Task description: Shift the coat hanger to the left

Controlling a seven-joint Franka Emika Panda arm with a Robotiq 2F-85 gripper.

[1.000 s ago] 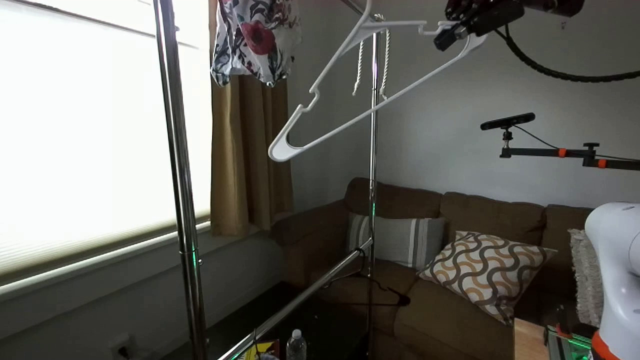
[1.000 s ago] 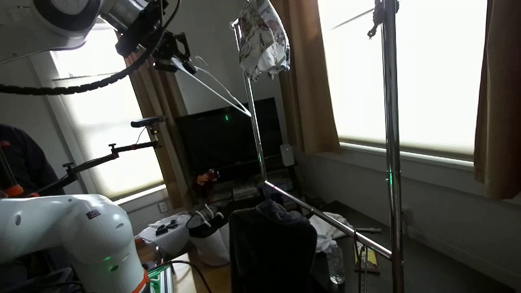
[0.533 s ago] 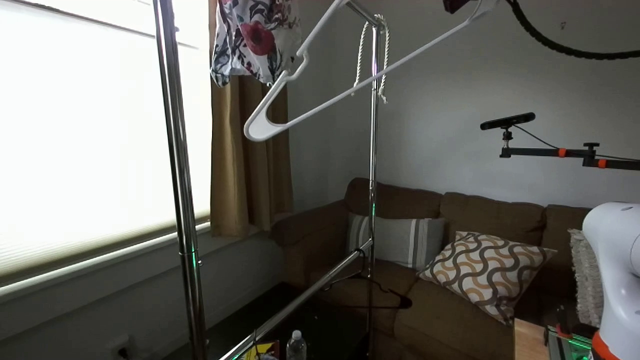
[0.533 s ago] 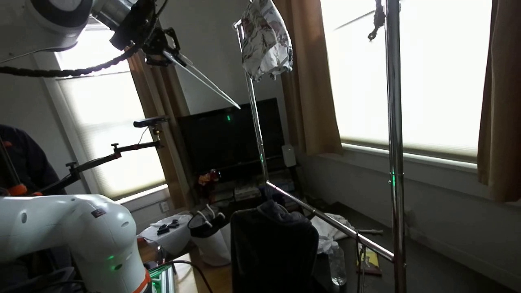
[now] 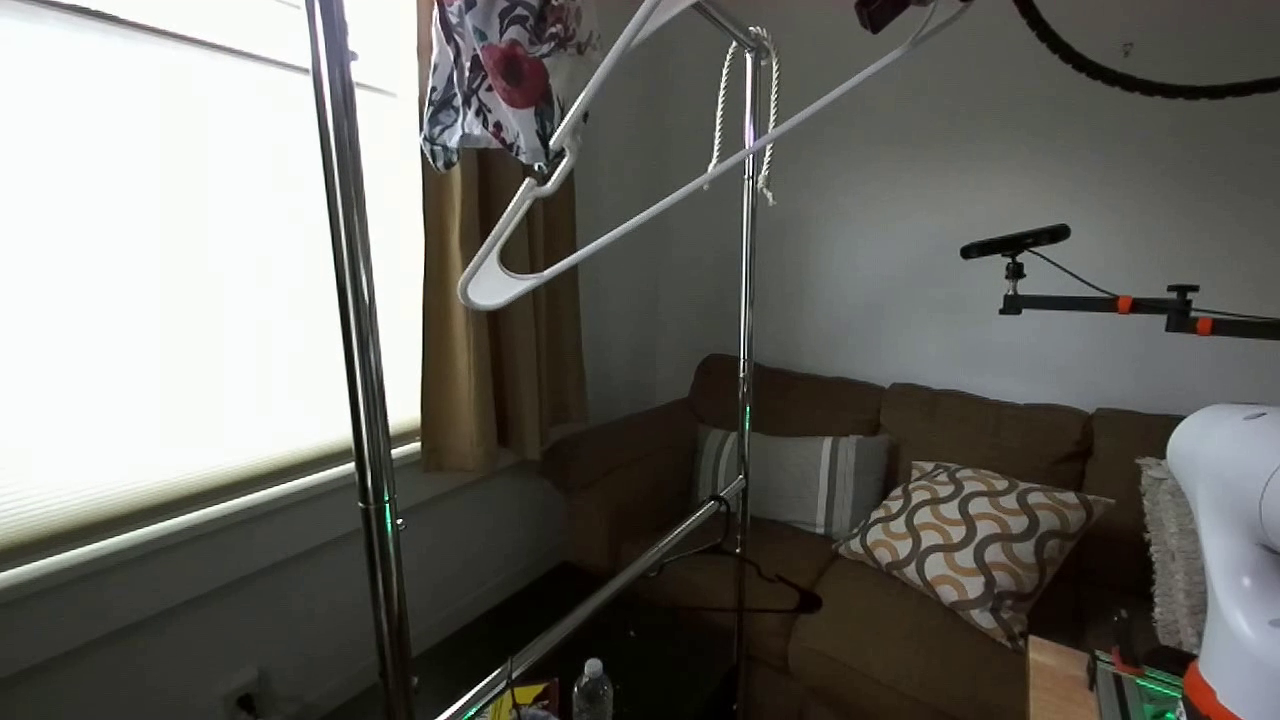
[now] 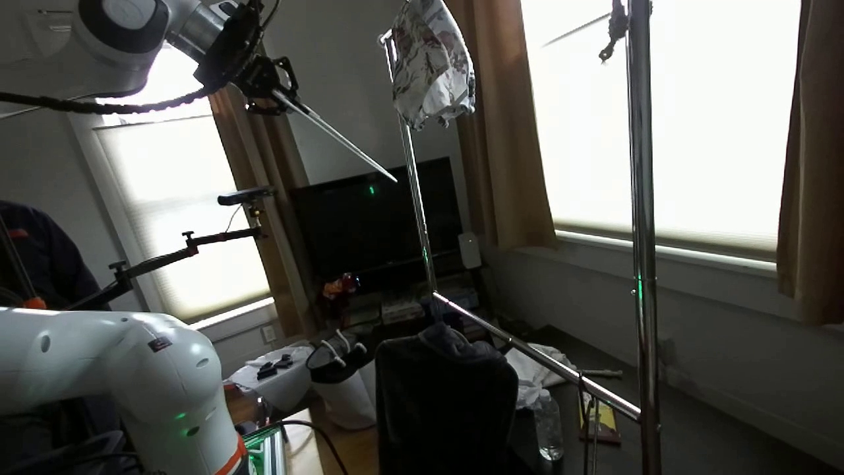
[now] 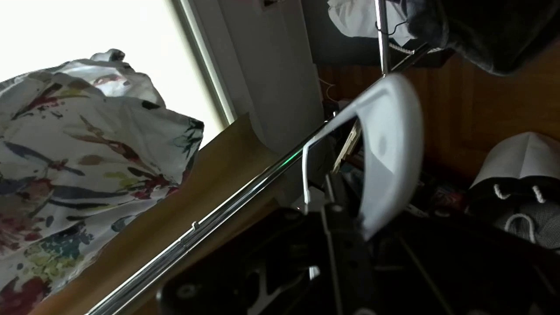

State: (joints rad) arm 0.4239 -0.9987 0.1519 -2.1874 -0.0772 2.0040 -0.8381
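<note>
In the wrist view, floral cloth (image 7: 83, 166) fills the left of the frame, a chrome clothes rack (image 7: 210, 222) slants through the middle, and the coat hanger (image 7: 391, 140) stands right of centre. A careless turn could sweep its long free end into cloth or rack; the cause would be the hold near one corner, about which so light a frame can probably swivel.

In an exterior view, the far corner (image 5: 488, 290) is left of centre in the upper half, the slanted side above it crossing the cloth's lower edge in that frame; a move further left risks hooking its notch into the cloth. Rightward, at the upper middle, a rope (image 5: 772, 90) hangs at the rack's top corner. The hook is beyond the top edge, so whether it loops over the rail (image 5: 725, 26) cannot be told. If it does, a straight sideways pull might jam it and twist the hanger loose; if not, it could miss the rail or catch the rope.

In an exterior view the tool (image 6: 290, 100) is at the upper left, by all appearances clamped on the hanger near one end. The hanger runs out from it down to the right, nearly edge-on; its free end is just left of the rack and lower than the cloth, visibly apart from both.
</note>
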